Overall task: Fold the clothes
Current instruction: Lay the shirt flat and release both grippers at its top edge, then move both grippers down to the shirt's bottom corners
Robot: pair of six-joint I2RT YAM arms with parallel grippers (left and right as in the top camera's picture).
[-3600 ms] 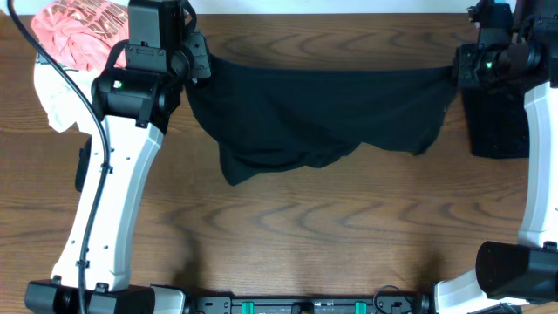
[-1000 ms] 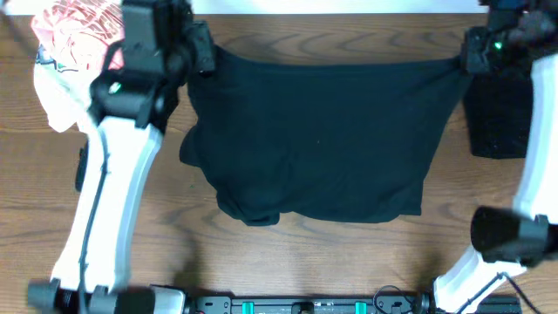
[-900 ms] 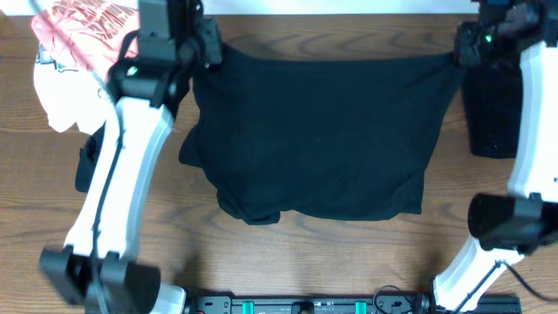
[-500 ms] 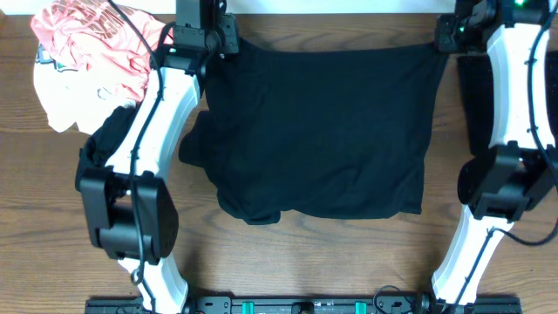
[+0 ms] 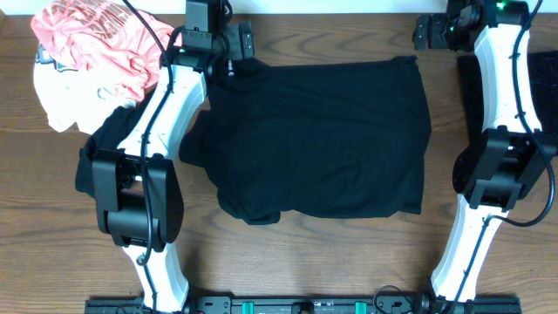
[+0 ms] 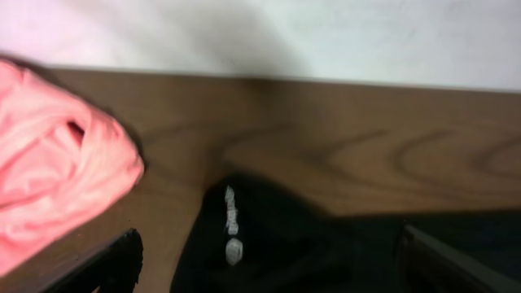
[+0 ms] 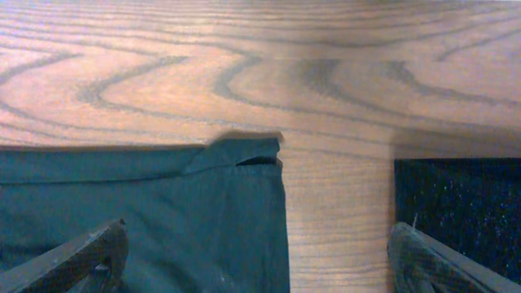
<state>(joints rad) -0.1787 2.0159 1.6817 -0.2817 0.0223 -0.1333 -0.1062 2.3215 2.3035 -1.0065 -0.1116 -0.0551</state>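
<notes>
Coral-pink tee [image 5: 96, 35] and white garment [image 5: 57, 105] sit heaped far left on the worktop [image 5: 305, 253], with a black piece [image 5: 98, 144] by my left arm. My left claw [image 6: 269, 244] hangs open over the labelled corner of the spread black shirt [image 5: 323, 131], and my right claw [image 7: 259, 234] hangs open over the opposite corner. I'd flatten the bunched lower-left hem before folding. A dark stack [image 5: 540, 87] lies far right. No container shows.
</notes>
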